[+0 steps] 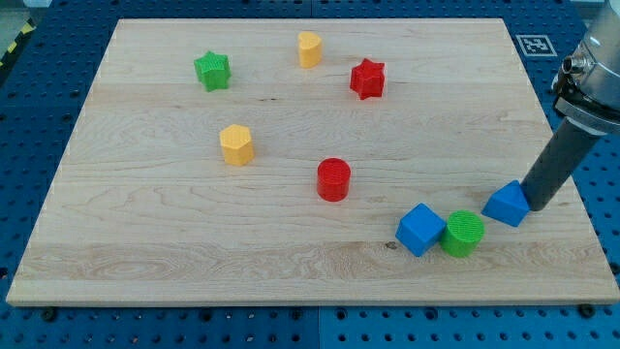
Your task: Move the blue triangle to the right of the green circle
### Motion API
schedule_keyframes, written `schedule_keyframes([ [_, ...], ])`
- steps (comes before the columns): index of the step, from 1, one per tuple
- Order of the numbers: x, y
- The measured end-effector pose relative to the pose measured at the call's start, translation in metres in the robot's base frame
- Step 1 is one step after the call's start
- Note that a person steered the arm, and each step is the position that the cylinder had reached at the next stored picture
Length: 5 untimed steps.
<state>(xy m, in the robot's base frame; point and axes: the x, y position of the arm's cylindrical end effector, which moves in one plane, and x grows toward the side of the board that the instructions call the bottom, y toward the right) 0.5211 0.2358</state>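
Camera view is showing one wooden board (291,262) carrying eight blocks. My tip (536,206), a bare rod with no jaws to open or close, is touching the blue triangle (507,204) on its right. Just left of that are sitting the green circle (463,234) and, touching it, one blue cube (419,229). Farther left are lying one red cylinder (333,179), one red star (367,79), two yellow blocks (236,144) (309,48) and one green star (211,71).

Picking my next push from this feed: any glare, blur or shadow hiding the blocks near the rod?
Camera view: even light, no glare, all sharp. My tip touches the blue triangle at its right; soft shadows only, and the green circle shows clearly.
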Motion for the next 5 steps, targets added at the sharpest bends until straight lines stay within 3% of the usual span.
schedule_keyframes([
  [5, -0.024, -0.043],
])
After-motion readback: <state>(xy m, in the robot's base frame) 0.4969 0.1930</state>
